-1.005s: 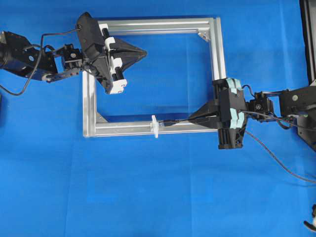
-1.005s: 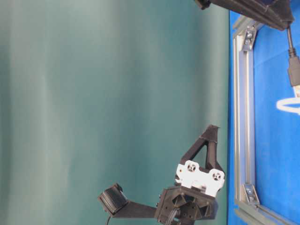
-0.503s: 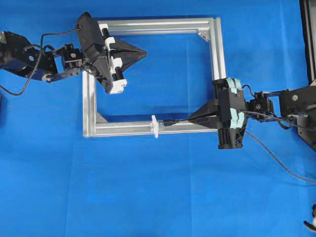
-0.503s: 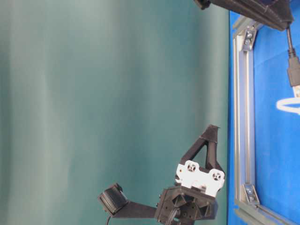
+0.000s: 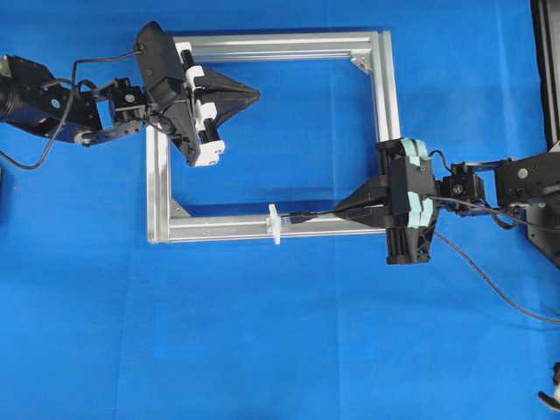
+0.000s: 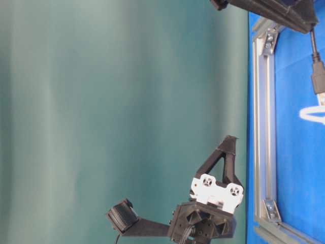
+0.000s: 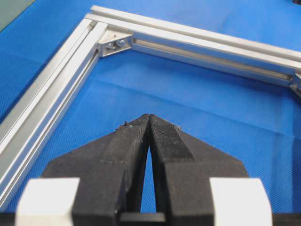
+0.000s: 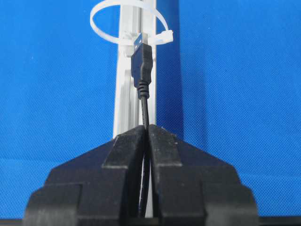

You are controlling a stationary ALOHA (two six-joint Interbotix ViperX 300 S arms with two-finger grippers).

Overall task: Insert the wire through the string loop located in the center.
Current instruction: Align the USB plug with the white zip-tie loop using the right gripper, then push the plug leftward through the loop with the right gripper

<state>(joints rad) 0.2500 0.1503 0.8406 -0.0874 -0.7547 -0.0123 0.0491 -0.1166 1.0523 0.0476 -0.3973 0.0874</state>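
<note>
Our right gripper [image 8: 148, 129] pinches the wire [image 8: 144, 106] behind its USB plug [image 8: 141, 63], aiming it at the string loop [image 8: 128, 21] on the frame bar [image 5: 227, 229]; our left gripper [image 7: 149, 120] hovers closed, empty

Right gripper [image 8: 148, 129] is clamped on the wire [image 8: 144, 108], fingers [image 8: 127, 150] pressed together with the cable running up out of the tips. Connector plug [image 8: 140, 59] points straight along the silver frame bar [image 8: 123, 99], its metal tip at the string loop [image 8: 127, 23], about at the ring's lower edge. Loop stands upright on the bar. Blue cloth [image 8: 235, 84] all around.
</note>
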